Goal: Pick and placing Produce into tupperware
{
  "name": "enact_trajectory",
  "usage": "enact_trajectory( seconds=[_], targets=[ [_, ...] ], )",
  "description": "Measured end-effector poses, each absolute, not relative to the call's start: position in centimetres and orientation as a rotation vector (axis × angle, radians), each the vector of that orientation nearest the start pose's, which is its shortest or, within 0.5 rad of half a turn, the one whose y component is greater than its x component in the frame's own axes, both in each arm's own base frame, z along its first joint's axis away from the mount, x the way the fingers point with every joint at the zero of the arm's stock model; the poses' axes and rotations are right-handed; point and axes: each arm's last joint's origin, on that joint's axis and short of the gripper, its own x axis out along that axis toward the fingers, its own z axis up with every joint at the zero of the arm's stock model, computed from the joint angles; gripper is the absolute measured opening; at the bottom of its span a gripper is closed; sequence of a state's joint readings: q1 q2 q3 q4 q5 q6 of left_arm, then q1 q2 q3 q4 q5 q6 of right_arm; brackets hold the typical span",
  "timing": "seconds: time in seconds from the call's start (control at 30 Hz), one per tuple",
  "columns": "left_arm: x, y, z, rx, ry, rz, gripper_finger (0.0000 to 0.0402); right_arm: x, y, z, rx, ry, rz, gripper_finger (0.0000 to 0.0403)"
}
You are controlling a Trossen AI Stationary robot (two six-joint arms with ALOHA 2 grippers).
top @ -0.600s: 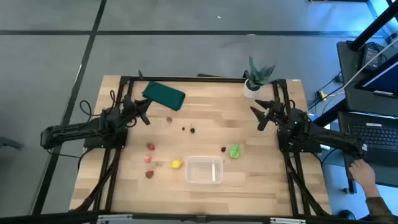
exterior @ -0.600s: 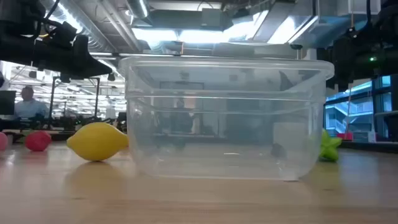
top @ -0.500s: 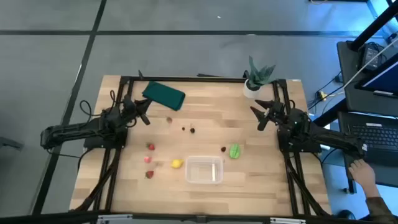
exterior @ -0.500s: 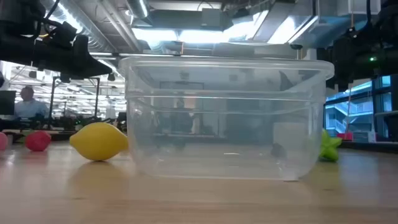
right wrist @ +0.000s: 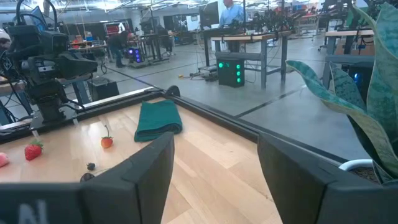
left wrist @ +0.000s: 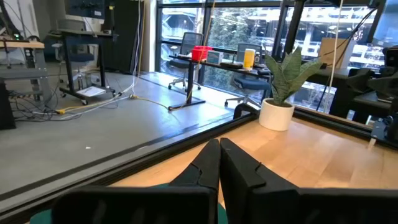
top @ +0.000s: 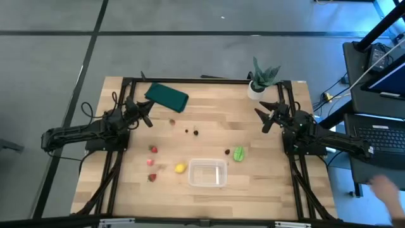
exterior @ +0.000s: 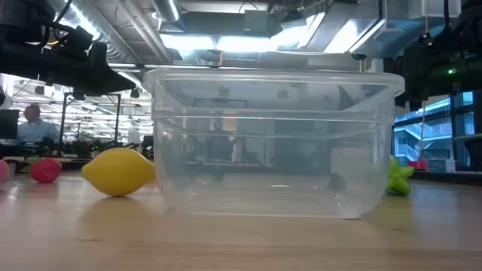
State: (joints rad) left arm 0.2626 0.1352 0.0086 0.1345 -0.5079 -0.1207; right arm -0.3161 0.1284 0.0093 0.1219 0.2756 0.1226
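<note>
The clear tupperware tub (top: 207,173) stands on the table near its near edge and fills the low view (exterior: 273,139). Left of it lie the yellow lemon (top: 180,167) (exterior: 119,172) and two red strawberries (top: 152,163) with a pink piece between them. A light green piece (top: 238,154) (exterior: 399,178) and a dark berry (top: 227,152) lie right of the tub's far side. More dark berries (top: 192,132) and a small reddish piece (top: 172,122) lie mid-table. My left gripper (top: 147,114) (left wrist: 219,163) is shut, at the table's left. My right gripper (top: 267,118) (right wrist: 214,165) is open, at the table's right.
A dark green folded cloth (top: 167,96) lies at the far left of the table. A spiky plant in a white pot (top: 261,78) stands at the far right corner. A black frame (top: 190,80) runs along the table's edges. A person's blurred hand (top: 387,188) shows beyond the right edge.
Neither arm has moved, and the produce and tub lie as before. The person's hand beyond the table's right edge has shifted.
</note>
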Motion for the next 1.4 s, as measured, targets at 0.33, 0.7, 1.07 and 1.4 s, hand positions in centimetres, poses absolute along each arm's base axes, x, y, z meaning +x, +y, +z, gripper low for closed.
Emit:
enact_trajectory(
  seconds=[0.33,0.7,1.07,1.4],
  targets=[
    [9.49,4.01,16.85,-0.116,-0.054,0.769,0.0034,9.66,-3.99,16.81,0.119,-0.039,-0.591,0.0233],
    [9.49,4.01,16.85,-0.116,-0.055,0.769,0.0056,9.66,-3.99,16.81,0.119,-0.039,-0.591,0.0233],
    [9.49,4.01,16.85,-0.116,-0.055,0.769,0.0076,9.66,-3.98,16.81,0.119,-0.039,-0.591,0.0233],
    [9.49,4.01,16.85,-0.116,-0.055,0.769,0.0092,9.66,-3.98,16.80,0.119,-0.039,-0.590,0.0233]
  ],
)
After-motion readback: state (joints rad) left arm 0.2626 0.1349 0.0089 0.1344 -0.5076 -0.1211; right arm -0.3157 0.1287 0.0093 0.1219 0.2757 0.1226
